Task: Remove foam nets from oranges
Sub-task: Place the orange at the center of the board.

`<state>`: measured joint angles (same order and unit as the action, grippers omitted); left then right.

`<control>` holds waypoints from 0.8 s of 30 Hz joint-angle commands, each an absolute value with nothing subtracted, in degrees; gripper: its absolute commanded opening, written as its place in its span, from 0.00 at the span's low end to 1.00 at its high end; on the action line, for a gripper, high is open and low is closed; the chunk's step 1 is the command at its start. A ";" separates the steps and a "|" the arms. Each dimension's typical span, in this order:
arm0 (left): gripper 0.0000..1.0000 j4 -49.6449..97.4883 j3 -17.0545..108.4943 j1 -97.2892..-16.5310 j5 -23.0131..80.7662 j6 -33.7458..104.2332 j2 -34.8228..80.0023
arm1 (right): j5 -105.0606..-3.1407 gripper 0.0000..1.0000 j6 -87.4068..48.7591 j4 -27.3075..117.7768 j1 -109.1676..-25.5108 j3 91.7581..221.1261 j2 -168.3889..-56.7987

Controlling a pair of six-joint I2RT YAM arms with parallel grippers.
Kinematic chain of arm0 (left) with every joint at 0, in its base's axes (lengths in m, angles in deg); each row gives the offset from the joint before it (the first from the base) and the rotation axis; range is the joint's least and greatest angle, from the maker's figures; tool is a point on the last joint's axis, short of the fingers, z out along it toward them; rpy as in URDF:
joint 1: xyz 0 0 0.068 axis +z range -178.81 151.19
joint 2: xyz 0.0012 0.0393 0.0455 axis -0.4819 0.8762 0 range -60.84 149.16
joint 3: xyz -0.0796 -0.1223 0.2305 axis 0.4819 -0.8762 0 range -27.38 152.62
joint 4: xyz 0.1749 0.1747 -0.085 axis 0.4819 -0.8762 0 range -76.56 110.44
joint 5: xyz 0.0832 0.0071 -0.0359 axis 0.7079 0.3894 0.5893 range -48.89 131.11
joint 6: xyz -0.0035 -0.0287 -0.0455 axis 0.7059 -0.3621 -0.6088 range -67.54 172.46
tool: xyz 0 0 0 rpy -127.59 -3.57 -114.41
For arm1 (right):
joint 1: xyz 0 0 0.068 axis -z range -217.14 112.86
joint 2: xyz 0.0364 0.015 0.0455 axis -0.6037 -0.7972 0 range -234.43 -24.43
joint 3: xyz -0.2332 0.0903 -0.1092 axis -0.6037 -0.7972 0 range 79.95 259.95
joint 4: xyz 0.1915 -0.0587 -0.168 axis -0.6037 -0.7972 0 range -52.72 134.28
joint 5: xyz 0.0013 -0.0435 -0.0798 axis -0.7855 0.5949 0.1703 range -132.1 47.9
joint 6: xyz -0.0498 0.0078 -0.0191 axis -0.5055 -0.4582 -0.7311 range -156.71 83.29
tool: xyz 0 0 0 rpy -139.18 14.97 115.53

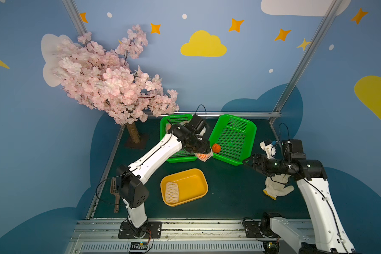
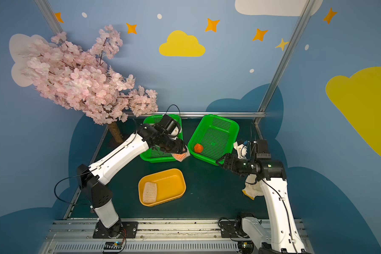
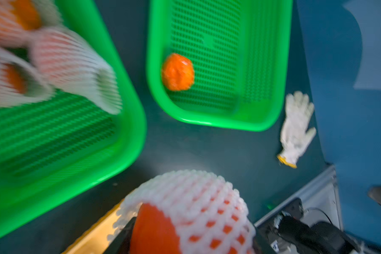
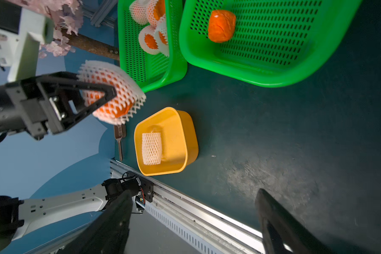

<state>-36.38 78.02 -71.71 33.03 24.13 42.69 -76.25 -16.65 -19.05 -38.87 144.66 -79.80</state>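
Left gripper (image 4: 110, 94): clamping an orange (image 4: 119, 110) in its net (image 4: 110, 74), seemingly just off the left basket (image 1: 176, 159)'s front corner.
Right gripper (image 1: 246, 162): gaping wide, holding nothing.

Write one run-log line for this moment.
left gripper: holds netted orange | right gripper: open, empty | yellow tray: one foam net

Netted orange (image 3: 185, 215) up close (slightly blurred), bare orange (image 3: 177, 72) in green basket (image 3: 218, 123) beyond.

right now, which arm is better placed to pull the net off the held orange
Right. The left tool grips the netted orange in the air; the right tool is open, empty and pointed toward it, so it can likely pinch the net at its free end.
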 commanded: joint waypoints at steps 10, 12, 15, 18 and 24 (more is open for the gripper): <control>0.51 -29.11 79.82 -83.84 19.11 15.59 59.29 | -76.15 0.87 -11.31 -21.13 -34.24 132.41 -73.43; 0.51 -30.01 80.28 -84.52 18.71 15.15 62.16 | -76.38 0.87 -11.19 -21.05 -34.18 130.87 -72.62; 0.51 -30.44 80.00 -85.15 19.40 14.49 64.88 | -76.94 0.87 -11.23 -20.71 -34.23 128.99 -71.73; 0.58 -28.78 79.37 -84.94 18.55 13.63 65.74 | -77.86 0.87 -11.14 -19.97 -34.20 127.18 -71.15; 0.83 -21.17 72.15 -82.30 14.42 8.66 62.53 | -79.65 0.87 -10.17 -20.48 -34.32 123.65 -70.11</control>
